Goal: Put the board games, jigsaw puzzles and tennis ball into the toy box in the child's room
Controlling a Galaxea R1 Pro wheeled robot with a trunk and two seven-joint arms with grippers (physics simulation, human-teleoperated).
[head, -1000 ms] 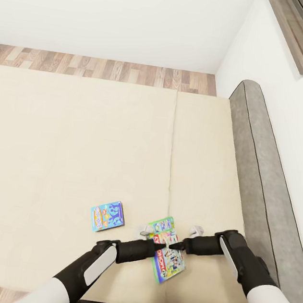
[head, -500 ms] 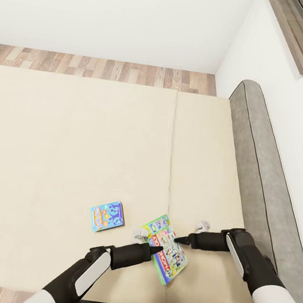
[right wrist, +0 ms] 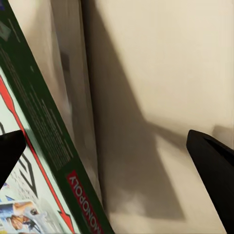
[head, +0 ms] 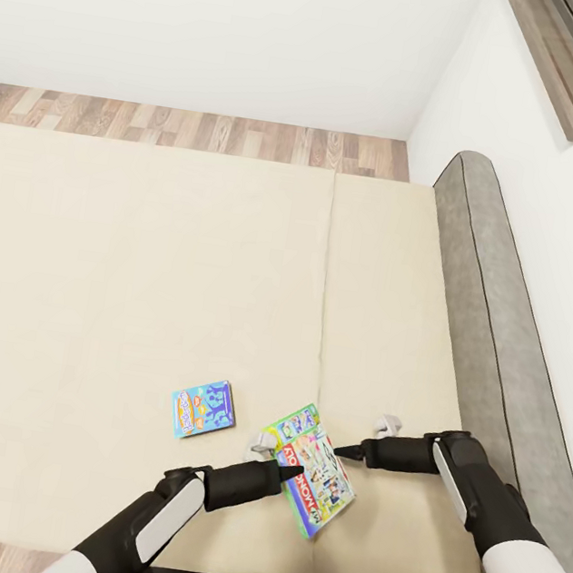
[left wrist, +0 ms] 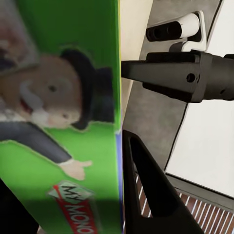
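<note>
Two board games are seen on the beige mattress of the bed [head: 140, 283], near its front edge. The white-green game [head: 314, 470] lies between both arms; the left gripper [head: 282, 471] is held at its near-left edge with fingers spread, one finger [left wrist: 146, 195] alongside the box. The right gripper [head: 346, 450] is poised at its right side, fingers parted, not gripping it. The blue game [head: 203, 408] rests apart, further left.
</note>
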